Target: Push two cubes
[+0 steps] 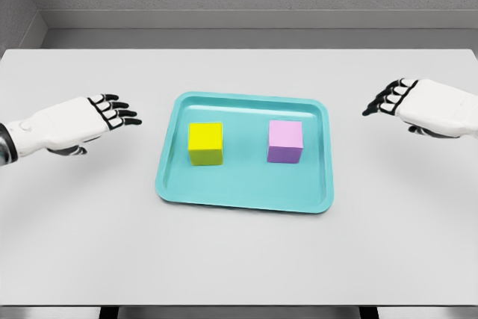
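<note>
Cubes: yellow (205,143) and pink (285,141) apart in tray (246,201), untouched; slide left hand (104,115) and right hand (399,98), fingers loosely spread, holding nothing, inward, slow and flat.

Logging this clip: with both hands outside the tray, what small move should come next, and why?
Probably bring the left hand inward toward the yellow cube. Both open hands sit outside the tray, touching neither it nor the purple cube.

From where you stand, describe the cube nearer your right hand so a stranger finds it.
On the white table lies a teal tray holding two cubes. Take the one on its right half, the purple cube; its neighbour, the yellow cube, sits left.
</note>
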`<state>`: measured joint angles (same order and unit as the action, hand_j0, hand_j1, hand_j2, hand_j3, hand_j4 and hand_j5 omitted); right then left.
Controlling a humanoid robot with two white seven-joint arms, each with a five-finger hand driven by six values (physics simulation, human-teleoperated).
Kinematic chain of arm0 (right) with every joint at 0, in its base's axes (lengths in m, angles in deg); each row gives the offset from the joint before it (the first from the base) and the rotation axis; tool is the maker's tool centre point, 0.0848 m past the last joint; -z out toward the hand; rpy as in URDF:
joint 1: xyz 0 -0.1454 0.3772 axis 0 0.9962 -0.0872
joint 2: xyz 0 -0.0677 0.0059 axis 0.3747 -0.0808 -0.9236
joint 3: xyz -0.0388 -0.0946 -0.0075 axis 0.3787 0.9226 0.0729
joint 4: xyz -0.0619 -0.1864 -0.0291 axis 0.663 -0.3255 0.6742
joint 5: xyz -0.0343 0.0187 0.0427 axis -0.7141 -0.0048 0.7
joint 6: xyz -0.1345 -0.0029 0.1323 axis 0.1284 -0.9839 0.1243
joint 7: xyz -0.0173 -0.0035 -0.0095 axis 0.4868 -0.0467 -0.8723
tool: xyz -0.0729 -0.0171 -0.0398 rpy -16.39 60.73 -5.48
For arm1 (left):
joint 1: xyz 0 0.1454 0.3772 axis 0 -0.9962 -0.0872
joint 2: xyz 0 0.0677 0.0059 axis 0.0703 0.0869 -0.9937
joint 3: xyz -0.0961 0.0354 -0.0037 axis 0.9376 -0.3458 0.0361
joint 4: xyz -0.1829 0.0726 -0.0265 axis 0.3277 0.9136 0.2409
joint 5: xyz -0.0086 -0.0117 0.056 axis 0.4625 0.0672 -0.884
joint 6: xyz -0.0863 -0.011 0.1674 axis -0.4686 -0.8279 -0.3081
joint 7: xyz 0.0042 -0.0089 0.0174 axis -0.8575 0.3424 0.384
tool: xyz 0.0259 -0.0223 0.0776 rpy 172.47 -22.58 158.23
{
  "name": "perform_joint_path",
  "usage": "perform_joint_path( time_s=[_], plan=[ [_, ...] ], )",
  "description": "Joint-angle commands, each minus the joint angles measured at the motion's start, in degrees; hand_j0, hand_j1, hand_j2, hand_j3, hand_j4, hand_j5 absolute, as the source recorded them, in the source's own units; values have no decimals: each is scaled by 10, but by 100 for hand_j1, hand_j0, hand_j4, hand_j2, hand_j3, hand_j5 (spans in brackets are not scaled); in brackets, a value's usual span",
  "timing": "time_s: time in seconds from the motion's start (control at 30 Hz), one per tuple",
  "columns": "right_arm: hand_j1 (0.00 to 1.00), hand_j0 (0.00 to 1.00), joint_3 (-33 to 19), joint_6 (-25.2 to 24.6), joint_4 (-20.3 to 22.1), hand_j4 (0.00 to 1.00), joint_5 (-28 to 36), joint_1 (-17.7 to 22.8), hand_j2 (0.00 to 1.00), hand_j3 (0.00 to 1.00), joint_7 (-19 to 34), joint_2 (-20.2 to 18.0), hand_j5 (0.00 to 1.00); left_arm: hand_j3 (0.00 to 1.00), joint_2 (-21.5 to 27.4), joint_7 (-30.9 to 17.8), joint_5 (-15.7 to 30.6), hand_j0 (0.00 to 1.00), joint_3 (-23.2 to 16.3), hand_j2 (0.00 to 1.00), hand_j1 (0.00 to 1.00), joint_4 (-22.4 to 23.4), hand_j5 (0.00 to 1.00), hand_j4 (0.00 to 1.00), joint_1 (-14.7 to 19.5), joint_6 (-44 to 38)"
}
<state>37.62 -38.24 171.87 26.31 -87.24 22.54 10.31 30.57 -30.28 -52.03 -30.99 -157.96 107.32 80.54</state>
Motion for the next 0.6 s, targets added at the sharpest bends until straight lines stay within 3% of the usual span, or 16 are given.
perform_joint_path(
  time_s=[0.0,0.07,0.13,0.23,0.47,0.57],
  plan=[
    [73,73,23,-1,2,73,-20,-1,73,73,3,13,73,91,0,-13,-3,91,-25,91,91,15,91,91,2,-1],
    [73,73,34,-1,3,73,-20,-4,73,73,4,12,73,78,-1,-28,-3,78,-27,78,78,16,78,78,10,-1],
    [73,73,41,-1,3,73,-19,-8,73,73,4,12,73,73,-1,-31,-3,73,-36,73,73,16,73,73,21,-1],
    [72,72,80,-1,14,72,-29,-15,72,72,4,21,72,73,-6,-33,-3,73,-69,73,73,26,73,73,52,-1],
    [72,72,103,-1,9,72,-57,-29,72,72,4,50,72,73,-22,-33,-3,73,-102,73,73,29,73,73,73,-1],
    [72,72,121,-1,-15,72,-79,-50,72,72,4,72,72,73,-22,-33,-3,73,-103,73,73,29,73,73,76,-1]
  ],
)
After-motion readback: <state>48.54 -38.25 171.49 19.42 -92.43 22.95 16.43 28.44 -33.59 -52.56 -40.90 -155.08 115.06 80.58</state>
